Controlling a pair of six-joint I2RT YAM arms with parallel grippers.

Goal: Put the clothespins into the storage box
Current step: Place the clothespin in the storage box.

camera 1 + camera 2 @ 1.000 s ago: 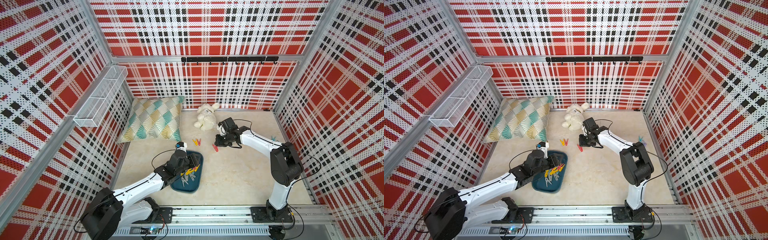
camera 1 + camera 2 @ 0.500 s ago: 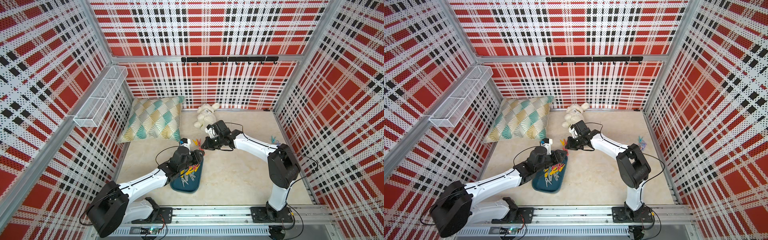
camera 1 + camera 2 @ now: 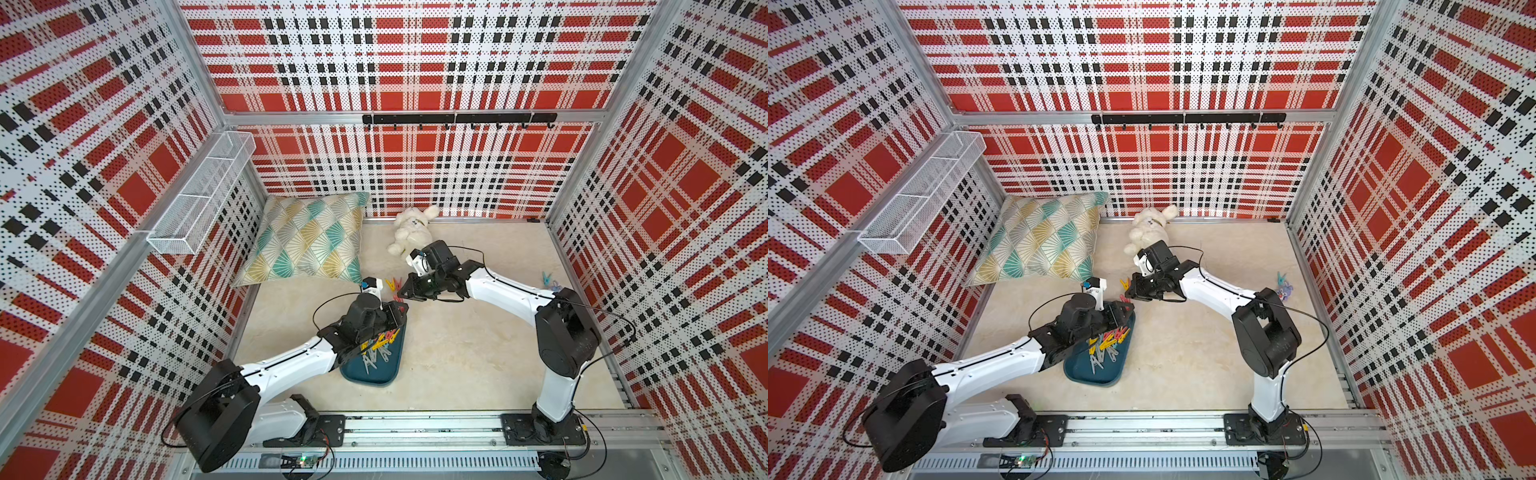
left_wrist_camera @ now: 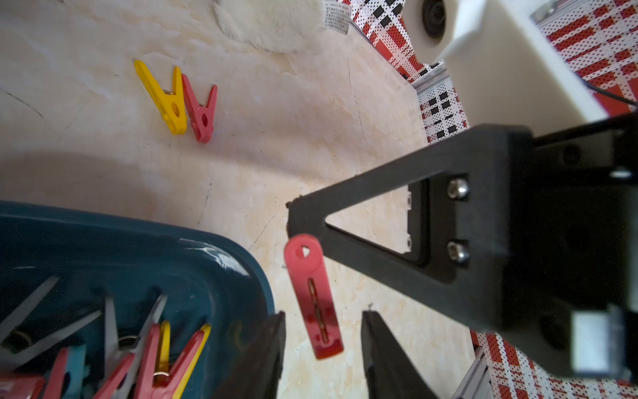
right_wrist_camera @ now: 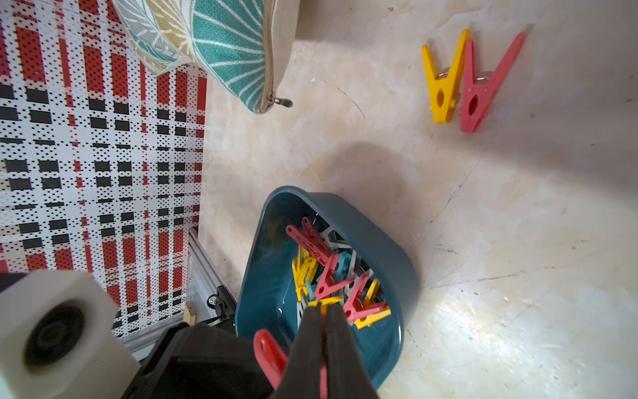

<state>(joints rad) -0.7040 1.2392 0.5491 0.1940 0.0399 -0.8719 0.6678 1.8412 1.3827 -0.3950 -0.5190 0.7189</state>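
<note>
While the right gripper [image 5: 322,309] was clamped shut on a red clothespin [image 4: 312,297], that peg was held hanging close to the far rounded corner of the storage box [image 4: 224,241]. Whether it hung over the rim or over the bare floor [image 4: 310,138] could not be told. Its lower end was seen between the fingers of the left gripper [image 4: 322,316], whose jaws stood apart. A gap was visible on either side of the peg, and no contact with it could be made out. In both top views the two grippers were seen tip to tip at the box's far end, with the left arm stretched over the tray.

The storage box was set flat on the beige floor, toward the left arm's side. A loose heap of clothespins [image 5: 328,276] in red, yellow, light blue and grey was gathered in it. Beyond the box, a yellow clothespin [image 5: 443,79] and a second red clothespin [image 5: 483,86] were seen lying side by side and touching on the floor, near the corner of a patterned cushion [image 3: 307,241]. A white plush toy [image 3: 411,230] was placed at the back wall. A light blue clothespin [image 3: 547,277] lay well apart, by the right wall.
</note>
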